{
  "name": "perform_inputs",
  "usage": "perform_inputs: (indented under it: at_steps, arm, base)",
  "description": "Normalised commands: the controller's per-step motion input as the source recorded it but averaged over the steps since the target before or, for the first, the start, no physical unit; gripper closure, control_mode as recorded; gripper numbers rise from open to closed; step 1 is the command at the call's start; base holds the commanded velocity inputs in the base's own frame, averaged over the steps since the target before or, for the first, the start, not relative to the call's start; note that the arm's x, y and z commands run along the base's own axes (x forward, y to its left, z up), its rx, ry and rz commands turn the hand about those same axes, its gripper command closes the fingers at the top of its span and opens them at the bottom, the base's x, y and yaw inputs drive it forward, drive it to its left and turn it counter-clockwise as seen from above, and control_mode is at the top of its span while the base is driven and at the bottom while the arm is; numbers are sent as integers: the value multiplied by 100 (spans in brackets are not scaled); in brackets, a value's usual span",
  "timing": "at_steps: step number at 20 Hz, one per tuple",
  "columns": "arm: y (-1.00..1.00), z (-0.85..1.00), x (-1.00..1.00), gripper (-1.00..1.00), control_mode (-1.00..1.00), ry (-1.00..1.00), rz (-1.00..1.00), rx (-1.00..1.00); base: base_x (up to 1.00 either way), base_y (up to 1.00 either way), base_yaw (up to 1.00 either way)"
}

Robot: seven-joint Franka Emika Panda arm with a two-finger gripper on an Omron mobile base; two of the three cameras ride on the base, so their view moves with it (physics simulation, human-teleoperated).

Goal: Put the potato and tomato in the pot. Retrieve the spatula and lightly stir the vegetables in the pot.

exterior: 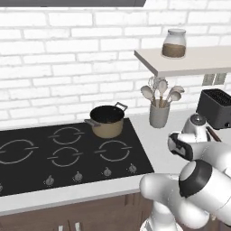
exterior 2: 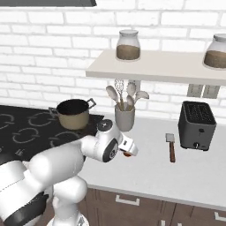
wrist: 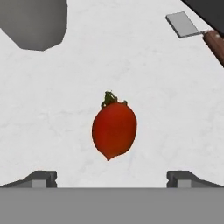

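The pot (exterior: 107, 121) sits on the back right burner of the cooktop (exterior: 27, 167); just right of it, on the desk (exterior 2: 176, 176), stands the utensil cup (exterior 2: 124, 118), below the shelf (exterior 2: 159, 67) that carries 2 jars (exterior 2: 128, 45); farther right the spatula (exterior 2: 171, 147) lies beside the toaster (exterior 2: 197, 125); the tomato (wrist: 114, 129) lies on the desk in front of the cup, under the wide-spread claw (wrist: 111, 177).

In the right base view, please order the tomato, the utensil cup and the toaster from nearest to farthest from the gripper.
1. The tomato, on the counter directly under the open gripper.
2. The utensil cup, behind the gripper, beside the stove.
3. The toaster, far off to the right, by the wall.
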Motion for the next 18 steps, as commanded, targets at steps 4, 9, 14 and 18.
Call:
perform_inputs:
  at_steps: [4, 9, 14, 18]
  arm:
    - [-19, -22, 32, -100, -100, 0, 0, 0]
    - [-18, -13, 26, -100, -100, 1, 0, 0]
    - [-12, -22, 26, -100, -100, 5, 0, 0]
    - [-13, -22, 33, -100, -100, 6, 0, 0]
  base:
    - [0, 0, 0]
    - [0, 0, 0]
    - [0, 0, 0]
    - [0, 0, 0]
